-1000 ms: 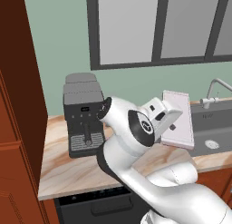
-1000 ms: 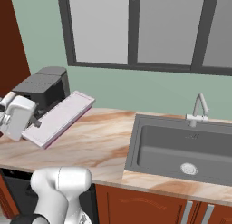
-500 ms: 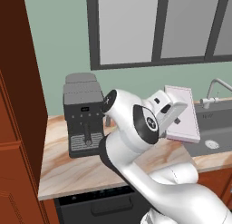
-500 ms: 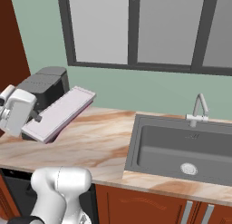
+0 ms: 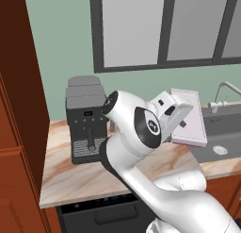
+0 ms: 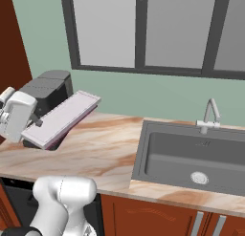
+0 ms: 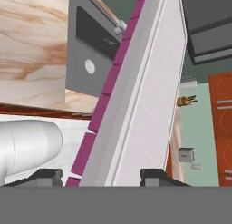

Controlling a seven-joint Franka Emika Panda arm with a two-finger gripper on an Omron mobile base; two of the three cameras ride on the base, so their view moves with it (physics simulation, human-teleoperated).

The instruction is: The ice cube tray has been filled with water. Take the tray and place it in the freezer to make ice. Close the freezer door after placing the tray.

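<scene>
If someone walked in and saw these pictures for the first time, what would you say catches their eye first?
Most striking is the ice cube tray, lifted clear of the marble counter and tilted, one end clamped in the gripper at the left of the right base view. Right behind it stands the black coffee machine against the green wall. To the right, the grey sink with its tap lies sunk into the counter below the window.

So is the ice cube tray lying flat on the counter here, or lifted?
Lifted and tilted: the ice cube tray slopes upward clear of the counter, clamped in the gripper.
</scene>
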